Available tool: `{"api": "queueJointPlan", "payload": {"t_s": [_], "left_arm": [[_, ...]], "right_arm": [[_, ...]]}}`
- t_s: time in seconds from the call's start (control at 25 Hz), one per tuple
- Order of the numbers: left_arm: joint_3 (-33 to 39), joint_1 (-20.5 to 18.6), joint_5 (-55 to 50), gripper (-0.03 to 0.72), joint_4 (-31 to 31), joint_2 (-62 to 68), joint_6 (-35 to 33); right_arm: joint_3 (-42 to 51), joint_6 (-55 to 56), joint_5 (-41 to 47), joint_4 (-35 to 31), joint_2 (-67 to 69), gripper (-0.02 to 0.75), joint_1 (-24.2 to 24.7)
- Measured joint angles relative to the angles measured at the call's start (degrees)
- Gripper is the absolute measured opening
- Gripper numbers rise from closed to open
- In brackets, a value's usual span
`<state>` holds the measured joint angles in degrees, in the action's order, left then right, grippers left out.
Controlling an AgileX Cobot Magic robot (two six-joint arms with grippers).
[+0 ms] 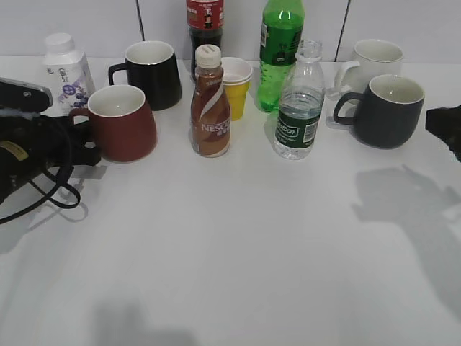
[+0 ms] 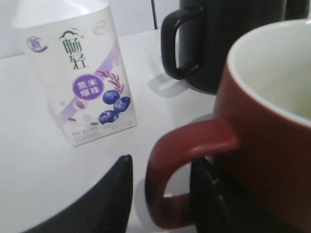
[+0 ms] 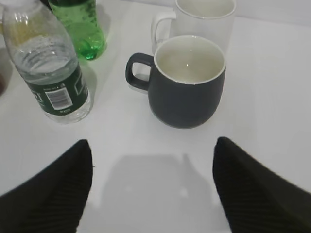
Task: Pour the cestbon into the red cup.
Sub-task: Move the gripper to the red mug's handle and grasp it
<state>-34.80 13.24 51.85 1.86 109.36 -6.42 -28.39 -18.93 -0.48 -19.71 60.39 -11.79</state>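
Cestbon bottle (image 1: pixel 298 104) was seen upright, uncapped, beside the Nescafe bottle (image 1: pixel 210 104). Red cup's (image 2: pixel 272 131) handle was straddled by spread left gripper (image 2: pixel 163 194) fingers; right gripper (image 3: pixel 153 189) was held wide, empty.

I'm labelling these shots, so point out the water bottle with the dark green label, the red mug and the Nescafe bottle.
water bottle (image 1: pixel 296 130), exterior view, on its dark green label.
red mug (image 1: pixel 126 126), exterior view, on its outer wall.
Nescafe bottle (image 1: pixel 210 115), exterior view, on its brown body.
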Motion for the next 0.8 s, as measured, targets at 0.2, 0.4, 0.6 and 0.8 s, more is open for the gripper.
{"api": "queueJointPlan", "payload": {"t_s": [0.2,0.4,0.6,0.8], "left_arm": [[-0.4,0.0,-0.3,0.307,-0.3,0.0,0.0],[-2.5,0.0,-2.5,0.307,-0.3,0.1,0.0],[-4.4,-0.2,-4.9,0.307,-0.4,0.5,0.0],[-5.1,-1.3,-3.8,0.288,-2.4,2.3,0.1]], "right_arm": [[0.0,0.0,0.1,0.0,0.4,0.58,0.0],[0.0,0.0,0.1,0.0,0.4,0.58,0.0],[0.0,0.0,0.1,0.0,0.4,0.58,0.0],[0.0,0.0,0.1,0.0,0.4,0.58,0.0]]}}
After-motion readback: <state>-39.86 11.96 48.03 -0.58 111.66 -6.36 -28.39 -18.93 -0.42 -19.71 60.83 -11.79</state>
